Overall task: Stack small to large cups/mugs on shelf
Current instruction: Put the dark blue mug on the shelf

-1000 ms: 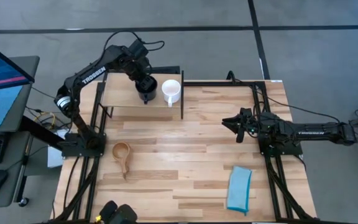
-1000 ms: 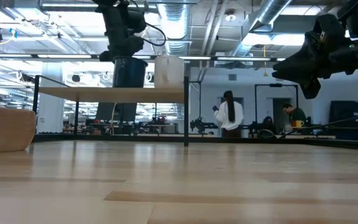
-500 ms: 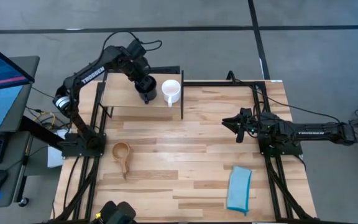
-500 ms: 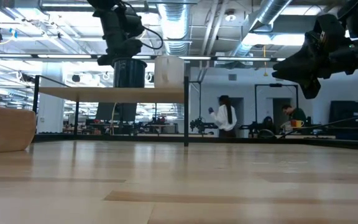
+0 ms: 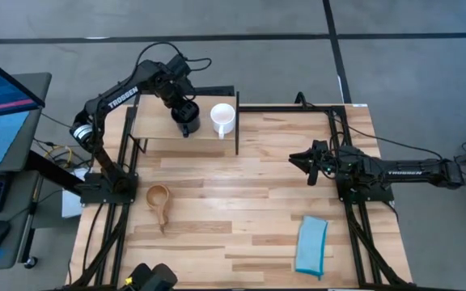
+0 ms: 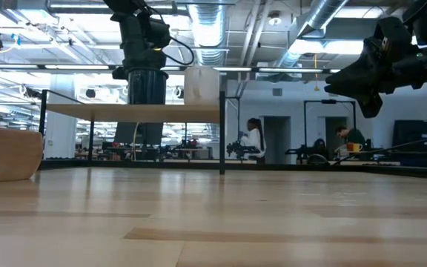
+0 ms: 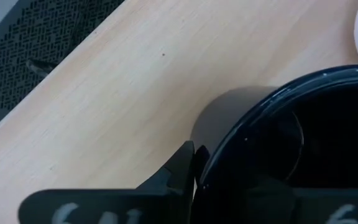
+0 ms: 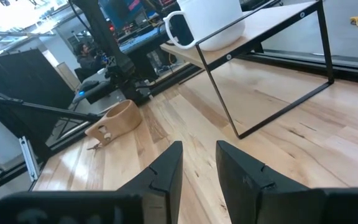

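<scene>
On the shelf (image 5: 156, 133), the left gripper (image 5: 184, 116) pinches the dark mug (image 6: 146, 85) by its rim beside the white mug (image 5: 222, 118), and a sideways bump could knock that over while the right gripper (image 5: 311, 162) waits open.

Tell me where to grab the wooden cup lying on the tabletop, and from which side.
Grip the wooden cup by its round bowl wall, one finger inside the open mouth and one outside, coming straight down from above. It sits mouth-up on the table with nothing close by. Its long handle points toward the table's near edge, so take the rim on the opposite side, away from it.
</scene>
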Controlling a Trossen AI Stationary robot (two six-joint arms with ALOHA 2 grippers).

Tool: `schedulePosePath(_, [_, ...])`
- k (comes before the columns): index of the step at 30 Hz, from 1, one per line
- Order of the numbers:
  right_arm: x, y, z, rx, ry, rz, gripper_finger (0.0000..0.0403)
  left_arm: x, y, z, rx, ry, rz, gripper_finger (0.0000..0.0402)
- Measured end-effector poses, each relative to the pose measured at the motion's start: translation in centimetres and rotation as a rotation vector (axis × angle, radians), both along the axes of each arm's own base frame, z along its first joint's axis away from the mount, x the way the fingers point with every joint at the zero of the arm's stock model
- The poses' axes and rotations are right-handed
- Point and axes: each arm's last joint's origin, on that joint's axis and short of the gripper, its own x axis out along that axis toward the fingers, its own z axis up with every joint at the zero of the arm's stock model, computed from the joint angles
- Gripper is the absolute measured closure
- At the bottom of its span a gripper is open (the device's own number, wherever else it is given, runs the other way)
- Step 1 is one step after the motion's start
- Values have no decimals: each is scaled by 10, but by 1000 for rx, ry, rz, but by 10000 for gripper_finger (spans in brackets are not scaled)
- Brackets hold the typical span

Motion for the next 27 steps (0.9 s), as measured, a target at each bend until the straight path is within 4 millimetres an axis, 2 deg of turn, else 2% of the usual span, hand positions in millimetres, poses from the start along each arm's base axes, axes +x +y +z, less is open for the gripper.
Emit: schedulePosePath(27, [0,0,0,0,0,0,284,1,-1,1,-7,-14,23,365])
